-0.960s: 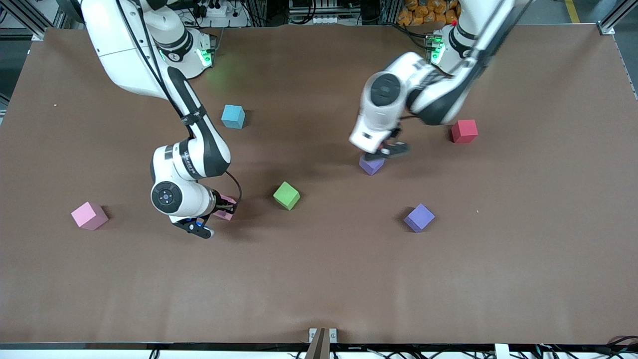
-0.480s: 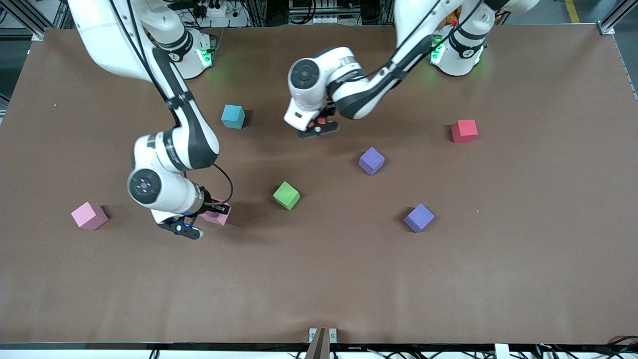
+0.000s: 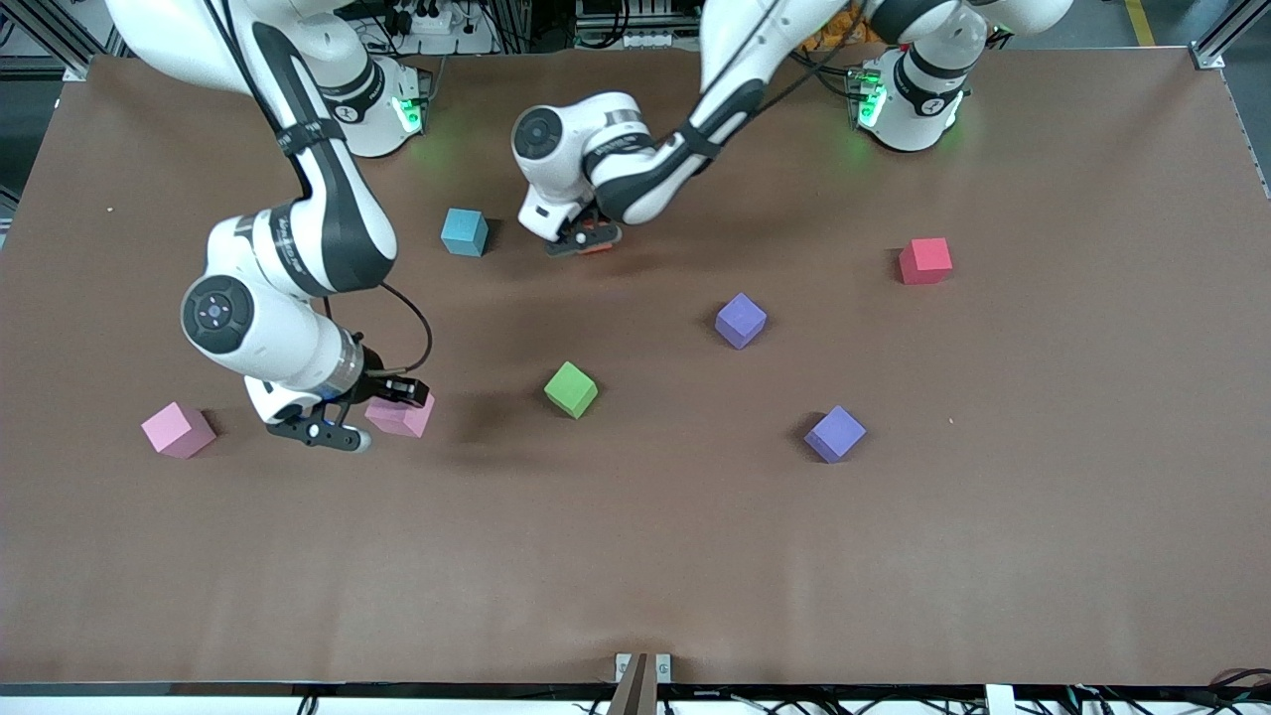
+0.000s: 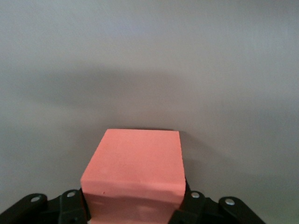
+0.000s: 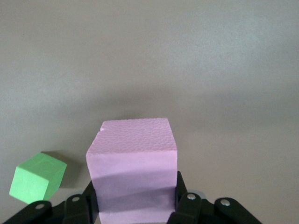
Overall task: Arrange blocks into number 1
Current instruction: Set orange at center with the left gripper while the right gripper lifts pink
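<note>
My left gripper (image 3: 584, 238) is shut on an orange block (image 4: 135, 158), low over the table beside the light blue block (image 3: 465, 231). My right gripper (image 3: 372, 412) is shut on a pink block (image 3: 402, 417), between the second pink block (image 3: 178, 429) and the green block (image 3: 571, 388). In the right wrist view the pink block (image 5: 133, 154) fills the jaws, with the green block (image 5: 37, 182) off to one side. Two purple blocks (image 3: 741, 320) (image 3: 835, 434) and a red block (image 3: 924, 260) lie toward the left arm's end.
The brown table (image 3: 635, 556) has a wide bare strip nearest the front camera. Both arms' bases stand along the table's edge farthest from that camera. A small bracket (image 3: 641, 667) sits at the nearest edge.
My left arm swung from above a purple block to beside the light blue block, carrying the orange block. My right gripper moved the pink block toward the right arm's end.
</note>
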You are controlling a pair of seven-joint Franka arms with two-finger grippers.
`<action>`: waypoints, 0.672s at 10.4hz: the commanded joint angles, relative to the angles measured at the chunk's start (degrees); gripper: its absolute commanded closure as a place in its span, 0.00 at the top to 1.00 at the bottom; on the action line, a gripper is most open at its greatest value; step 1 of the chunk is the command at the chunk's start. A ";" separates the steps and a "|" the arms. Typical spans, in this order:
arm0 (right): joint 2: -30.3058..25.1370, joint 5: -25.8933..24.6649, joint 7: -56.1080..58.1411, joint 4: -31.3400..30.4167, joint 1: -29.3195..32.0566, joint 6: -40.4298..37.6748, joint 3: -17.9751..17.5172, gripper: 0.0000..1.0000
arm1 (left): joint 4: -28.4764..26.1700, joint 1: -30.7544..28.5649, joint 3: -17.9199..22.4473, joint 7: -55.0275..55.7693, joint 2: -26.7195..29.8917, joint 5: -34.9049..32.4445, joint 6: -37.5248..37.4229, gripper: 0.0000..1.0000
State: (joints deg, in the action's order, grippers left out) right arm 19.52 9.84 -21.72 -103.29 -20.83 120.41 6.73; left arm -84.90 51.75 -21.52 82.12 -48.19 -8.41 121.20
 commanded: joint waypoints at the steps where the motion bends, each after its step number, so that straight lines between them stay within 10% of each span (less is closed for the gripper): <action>1: -6.32 -0.35 0.62 -7.00 0.09 0.26 -0.31 0.63 | 2.46 1.07 0.78 -3.60 -0.33 -0.81 -1.22 0.00; 7: -11.52 0.36 0.01 -12.73 -1.84 -2.64 -0.40 0.62 | 2.37 1.25 0.08 -14.10 0.12 0.23 -1.14 0.00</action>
State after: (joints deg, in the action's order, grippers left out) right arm 10.60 9.92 -21.70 -114.00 -21.46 118.26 6.30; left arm -83.21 52.81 -21.35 69.11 -48.28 -8.45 121.09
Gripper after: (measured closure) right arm 0.374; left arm 0.357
